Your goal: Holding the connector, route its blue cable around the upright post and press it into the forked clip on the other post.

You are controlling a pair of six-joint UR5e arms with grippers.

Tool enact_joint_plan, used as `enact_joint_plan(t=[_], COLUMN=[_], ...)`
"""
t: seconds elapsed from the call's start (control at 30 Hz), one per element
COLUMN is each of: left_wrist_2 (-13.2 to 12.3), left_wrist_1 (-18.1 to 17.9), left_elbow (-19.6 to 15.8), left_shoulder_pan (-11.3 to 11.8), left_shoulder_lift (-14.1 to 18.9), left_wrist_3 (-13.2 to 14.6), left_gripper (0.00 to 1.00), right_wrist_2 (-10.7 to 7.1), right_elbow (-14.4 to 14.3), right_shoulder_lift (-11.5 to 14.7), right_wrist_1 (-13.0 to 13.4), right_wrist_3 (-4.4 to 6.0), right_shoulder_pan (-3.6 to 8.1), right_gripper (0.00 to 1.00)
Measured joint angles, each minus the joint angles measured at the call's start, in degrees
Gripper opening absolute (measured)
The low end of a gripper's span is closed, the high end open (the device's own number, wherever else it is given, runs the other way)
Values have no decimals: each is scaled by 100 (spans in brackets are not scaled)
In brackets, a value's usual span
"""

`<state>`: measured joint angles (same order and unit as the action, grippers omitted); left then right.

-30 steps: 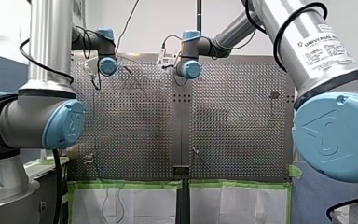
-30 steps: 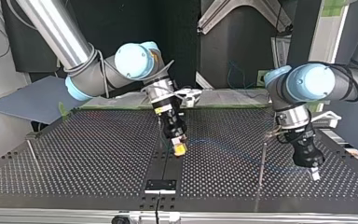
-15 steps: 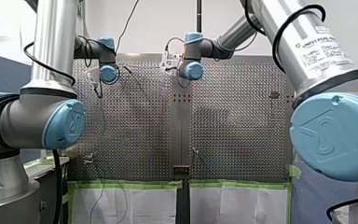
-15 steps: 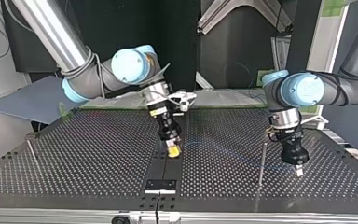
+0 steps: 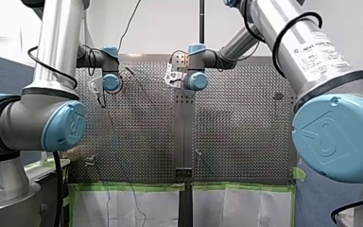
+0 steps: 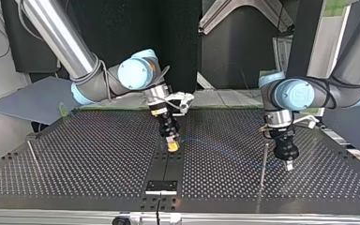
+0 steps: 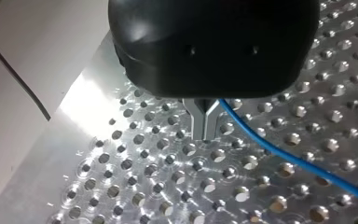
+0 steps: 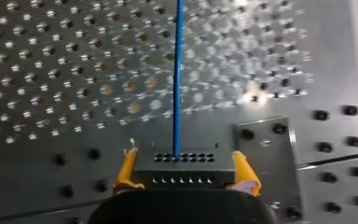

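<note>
right gripper (image 8: 185,159), yellow pads, clamped on dark grey multi-hole connector block (image 8: 184,171). thin blue cable (image 8: 177,70) running straight ahead from it, low over perforated metal table (image 8: 51,93). left gripper (image 7: 204,127): metal fingers closed, cable passing at their root, pinch unclear. top view: thin upright metal post (image 6: 263,164) just beside left gripper, on the right-gripper side; left arm judged nearer.

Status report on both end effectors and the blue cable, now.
Right end effector shut on connector, yellow pads. Left end effector shut on blue cable. Upright post close beside left end effector.
</note>
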<state>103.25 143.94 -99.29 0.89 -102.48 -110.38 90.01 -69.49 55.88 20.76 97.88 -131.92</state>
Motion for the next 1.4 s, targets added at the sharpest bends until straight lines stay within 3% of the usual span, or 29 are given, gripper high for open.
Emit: enact_joint_plan(t=[0.53,0.67,0.7,0.77,0.8,0.87,0.9,0.97,1.4], left_wrist_2=[4,6,4,2,1,0,2,6,217], left_wrist_1=[13,20,20,21,21,24,26,31,167], left_elbow=[-38,-39,-39,-40,-40,-40,-41,-42,-42], left_shoulder_pan=[-71,-86,-91,-100,-107,-117,-124,-130,-146], left_shoulder_lift=[-2,-2,-3,-3,-3,-3,-2,-1,-2], left_wrist_3=[-32,-35,-34,-27,-24,-25,-26,-29,-156], left_gripper=[2,21,21,47,47,73,73,96,99], right_wrist_2=[11,38,40,44,45,46,46,59,182], right_elbow=[-35,-103,-130,-192,-215,-251,-262,-287,-708], right_shoulder_lift=[-246,-314,-321,-330,-331,-334,-334,-337,-350], right_wrist_1=[-340,-384,-366,-316,-297,-279,-280,-286,-57], right_wrist_3=[-80,-134,-138,-146,-148,-154,-156,-160,-163], right_shoulder_pan=[-10,-10,-6,0,3,6,6,5,22], right_gripper=[0,0,0,0,0,0,0,0,0])
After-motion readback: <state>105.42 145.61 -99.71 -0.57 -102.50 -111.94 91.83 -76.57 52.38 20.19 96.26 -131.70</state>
